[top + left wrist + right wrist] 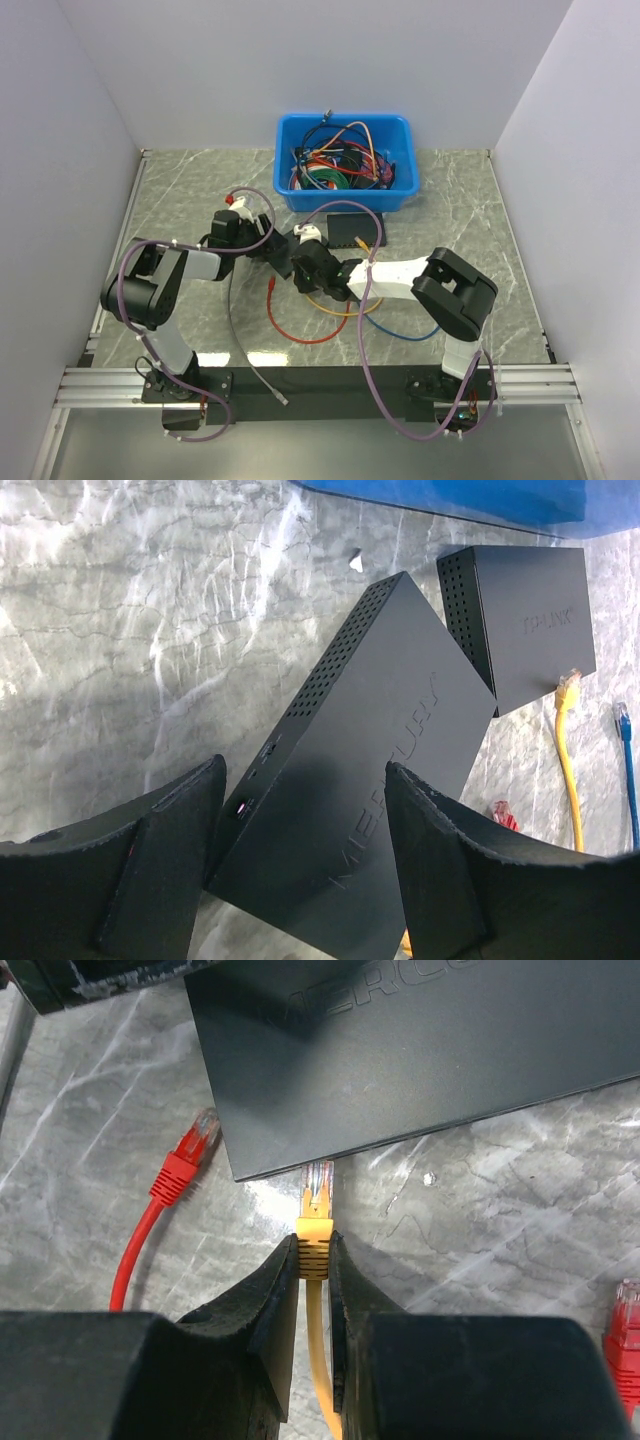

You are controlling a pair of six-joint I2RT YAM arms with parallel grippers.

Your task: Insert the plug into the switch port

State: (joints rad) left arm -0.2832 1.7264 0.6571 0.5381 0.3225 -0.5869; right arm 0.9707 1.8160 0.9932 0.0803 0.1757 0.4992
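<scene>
The grey-green marbled table (180,200) carries a blue bin (345,200) at its 12 o'clock edge. At the bin's 6 o'clock lies a black box (350,228), and at that box's 8 o'clock a second black box (360,770). A red cable (300,338) loops at the table's 6 o'clock, with a yellow cable (340,313) just inside that loop. A blue cable (405,337) lies at 5 o'clock and a grey cable (238,345) at 7 o'clock.

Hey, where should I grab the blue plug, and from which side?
Pinch the blue plug just behind its clear tip, coming straight down and squeezing across its two sides. It lies flat on the table with its tip free, and there is a gap to the yellow cable beside it.
</scene>
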